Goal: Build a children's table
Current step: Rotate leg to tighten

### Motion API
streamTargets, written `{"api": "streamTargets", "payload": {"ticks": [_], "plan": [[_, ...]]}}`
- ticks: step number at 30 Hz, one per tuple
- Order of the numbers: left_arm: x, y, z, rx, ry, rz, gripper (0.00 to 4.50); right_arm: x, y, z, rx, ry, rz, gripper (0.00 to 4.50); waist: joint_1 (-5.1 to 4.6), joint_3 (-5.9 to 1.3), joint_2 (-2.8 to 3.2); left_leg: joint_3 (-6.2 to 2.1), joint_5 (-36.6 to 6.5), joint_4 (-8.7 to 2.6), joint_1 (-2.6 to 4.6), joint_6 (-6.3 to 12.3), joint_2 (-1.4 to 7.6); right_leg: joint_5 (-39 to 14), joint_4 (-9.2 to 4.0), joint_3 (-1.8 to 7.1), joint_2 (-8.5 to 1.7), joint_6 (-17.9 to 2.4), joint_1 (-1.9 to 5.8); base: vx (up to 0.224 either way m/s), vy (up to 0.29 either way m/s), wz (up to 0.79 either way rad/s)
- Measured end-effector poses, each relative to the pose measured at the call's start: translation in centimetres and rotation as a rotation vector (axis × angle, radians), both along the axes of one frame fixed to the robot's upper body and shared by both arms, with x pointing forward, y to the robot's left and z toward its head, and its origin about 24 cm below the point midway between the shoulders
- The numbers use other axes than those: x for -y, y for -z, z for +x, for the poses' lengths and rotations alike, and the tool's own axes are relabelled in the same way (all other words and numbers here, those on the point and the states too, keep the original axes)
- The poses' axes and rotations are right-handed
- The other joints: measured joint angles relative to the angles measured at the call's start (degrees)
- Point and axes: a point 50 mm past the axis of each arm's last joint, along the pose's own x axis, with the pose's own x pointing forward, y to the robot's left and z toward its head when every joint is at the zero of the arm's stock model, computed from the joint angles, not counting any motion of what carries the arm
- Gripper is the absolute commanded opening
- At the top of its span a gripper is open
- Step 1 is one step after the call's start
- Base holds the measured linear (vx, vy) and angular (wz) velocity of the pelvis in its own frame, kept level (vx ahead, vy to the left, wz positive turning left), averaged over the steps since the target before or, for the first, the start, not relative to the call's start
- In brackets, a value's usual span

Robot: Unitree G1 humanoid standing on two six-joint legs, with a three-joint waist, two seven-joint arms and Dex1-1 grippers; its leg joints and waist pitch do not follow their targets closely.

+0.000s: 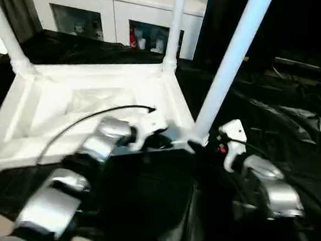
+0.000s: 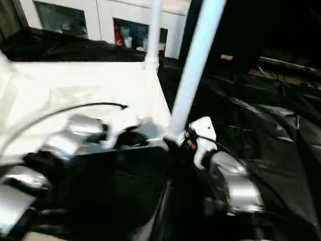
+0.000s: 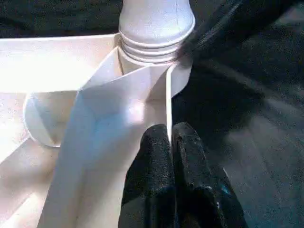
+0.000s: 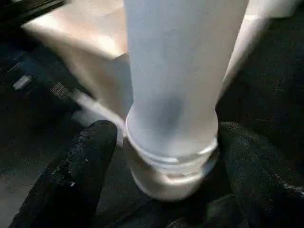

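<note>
1. While the children's table (image 1: 90, 107) lies upside down on black sheeting (image 1: 292, 130), three legs stand in corner sockets.
2. Right gripper (image 4: 161, 190): fingers spread either side of the near leg (image 1: 230, 65) at its collar; contact cannot be told.
3. Left gripper (image 3: 172, 142): fingers pressed together, tips at the tabletop's rim beside that socket.
4. A white cabinet (image 1: 110, 9) stands behind.

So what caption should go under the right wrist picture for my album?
The right gripper's two black fingers stand open around the collared end of a round white plastic tube leg at the white tabletop's corner.
</note>
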Motion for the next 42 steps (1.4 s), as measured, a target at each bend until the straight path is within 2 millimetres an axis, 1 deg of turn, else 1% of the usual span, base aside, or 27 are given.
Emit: {"api": "streamTargets", "payload": {"ticks": [2, 5, 8, 11, 14, 15, 16, 18, 19, 21, 27, 31, 34, 36, 38, 40, 41, 42], "plan": [[-0.9, -0.2, -0.3, -0.026, 0.044, 0.003, 0.00, 0.3, -0.3, -0.3, -0.014, -0.083, 0.003, 3.65, -0.02, 0.05, -0.09, 0.00, 0.00, 0.05, -0.07, 0.01, 0.00, -0.05, -0.02, 0.03, 0.00, 0.01, -0.03, 0.000, 0.000, 0.00], [-1.4, -0.4, -0.5, -0.055, 0.085, 0.007, 0.00, 0.4, -0.4, -0.6, -0.026, -0.150, 0.013, 3.65, 0.08, 0.15, -0.25, 0.05, -0.01, 0.17, -0.14, 0.03, -0.01, -0.11, -0.05, 0.07, -0.01, -0.04, -0.04, 0.000, 0.000, 0.00], [-1.7, -0.5, -0.7, -0.072, 0.119, 0.012, 0.00, 0.0, -0.6, -0.6, -0.032, -0.199, 0.007, 3.65, 0.22, 0.24, -0.40, 0.07, -0.02, 0.23, -0.16, 0.05, 0.00, -0.11, -0.05, 0.06, -0.01, -0.06, -0.04, 0.000, 0.000, 0.00], [-1.7, -0.5, -0.9, -0.082, 0.138, 0.012, 0.00, -0.4, -0.7, -0.5, -0.031, -0.228, 0.000, 3.65, 0.44, 0.26, -0.43, 0.08, -0.01, 0.30, -0.16, 0.04, 0.01, -0.11, 0.00, 0.06, -0.03, -0.06, -0.04, 0.000, 0.000, 0.00], [-1.7, -0.4, -1.0, -0.086, 0.146, 0.013, 0.00, -0.6, -0.6, -0.6, -0.033, -0.239, 0.000, 3.65, 0.41, 0.27, -0.45, 0.07, -0.02, 0.37, -0.16, 0.04, 0.02, -0.11, 0.02, 0.08, -0.03, -0.06, -0.02, 0.000, 0.000, 0.00], [-1.7, -0.4, -1.0, -0.088, 0.147, 0.013, 0.00, -0.7, -0.6, -0.6, -0.034, -0.241, 0.001, 3.41, 0.41, 0.27, -0.45, 0.08, -0.02, 0.37, -0.16, 0.03, 0.02, -0.11, 0.02, 0.09, -0.03, -0.06, -0.02, 0.000, 0.000, 0.00], [-1.7, -0.4, -1.0, -0.089, 0.147, 0.013, 0.00, -0.7, -0.6, -0.6, -0.034, -0.241, 0.001, 3.41, 0.41, 0.27, -0.46, 0.07, -0.02, 0.38, -0.16, 0.03, 0.02, -0.11, 0.02, 0.08, -0.03, -0.06, -0.02, 0.000, 0.000, 0.00], [-1.7, -0.4, -1.1, -0.092, 0.150, 0.013, 0.00, -0.6, -0.6, -0.6, -0.034, -0.239, 0.000, 3.22, 0.44, 0.27, -0.45, 0.08, -0.02, 0.38, -0.16, 0.03, 0.02, -0.11, 0.02, 0.09, -0.03, -0.06, -0.01, 0.000, 0.000, 0.00], [-1.7, -0.4, -1.1, -0.092, 0.151, 0.013, 0.00, -0.6, -0.6, -0.6, -0.034, -0.239, -0.001, 3.22, 0.44, 0.27, -0.45, 0.08, -0.02, 0.38, -0.16, 0.03, 0.02, -0.11, 0.03, 0.08, -0.03, -0.06, -0.01, 0.000, 0.000, 0.00], [-1.7, -0.4, -1.1, -0.091, 0.150, 0.012, 0.00, -0.6, -0.6, -0.6, -0.034, -0.238, -0.002, 2.92, 0.52, 0.27, -0.45, 0.07, -0.02, 0.38, -0.16, 0.03, 0.02, -0.11, 0.04, 0.08, -0.03, -0.06, -0.01, 0.000, 0.000, 0.00], [-1.5, -0.3, -1.0, -0.079, 0.144, 0.015, 0.00, -0.7, -0.3, -0.8, -0.042, -0.216, 0.014, 2.73, 0.68, 0.26, -0.42, 0.08, -0.01, 0.43, -0.14, 0.04, 0.03, -0.11, 0.07, 0.08, -0.03, -0.07, 0.02, 0.000, 0.000, 0.00], [-0.9, 0.0, -0.7, -0.049, 0.092, 0.010, 0.00, -1.0, 0.3, -0.8, -0.031, -0.096, 0.038, 2.70, 0.65, 0.25, -0.43, 0.07, -0.02, 0.45, 0.06, 0.02, 0.01, -0.07, 0.03, 0.14, -0.04, -0.12, 0.28, 0.000, 0.000, 0.00], [0.1, 0.2, -0.3, -0.021, 0.036, 0.009, 0.00, -1.1, 0.7, -0.4, -0.018, 0.044, 0.048, 2.69, 0.27, 0.23, -0.43, 0.07, -0.02, 0.49, 0.09, 0.02, -0.06, -0.11, -0.02, 0.24, -0.06, -0.06, 0.32, 0.000, 0.000, 0.00], [1.2, 0.4, 0.1, 0.000, -0.028, 0.010, 0.00, -1.5, 1.1, 0.1, -0.024, 0.197, 0.081, 2.69, 0.09, 0.17, -0.48, 0.07, -0.02, 0.53, 0.15, 0.02, -0.08, -0.20, -0.03, 0.27, -0.07, 0.11, 0.39, 0.000, 0.000, 0.00], [2.6, 0.7, 0.3, 0.011, -0.085, 0.006, 0.00, -1.8, 1.4, 0.6, -0.029, 0.355, 0.107, 2.68, -0.10, 0.10, -0.36, 0.07, -0.02, 0.55, 0.19, 0.02, -0.12, -0.23, -0.13, 0.28, -0.12, 0.15, 0.41, 0.000, 0.000, 0.00], [3.7, 0.9, 0.4, 0.015, -0.127, 0.000, 0.00, -2.0, 1.5, 1.2, -0.038, 0.462, 0.120, 2.68, -0.35, 0.03, -0.25, 0.06, -0.02, 0.54, 0.20, 0.02, -0.18, -0.24, -0.25, 0.30, -0.15, 0.16, 0.41, 0.000, 0.000, 0.00], [4.5, 1.0, 0.3, 0.012, -0.150, -0.009, 0.00, -2.1, 1.5, 1.5, -0.039, 0.520, 0.122, 2.68, -0.42, -0.03, -0.09, 0.05, -0.02, 0.52, 0.19, 0.02, -0.17, -0.24, -0.39, 0.28, -0.14, 0.16, 0.42, 0.000, 0.000, 0.00], [4.8, 1.1, 0.3, 0.009, -0.161, -0.012, 0.00, -2.1, 1.5, 1.6, -0.037, 0.542, 0.117, 2.68, -0.52, -0.08, -0.01, 0.05, -0.02, 0.47, 0.19, 0.03, -0.18, -0.24, -0.52, 0.26, -0.14, 0.17, 0.44, 0.000, 0.000, 0.00]]}}
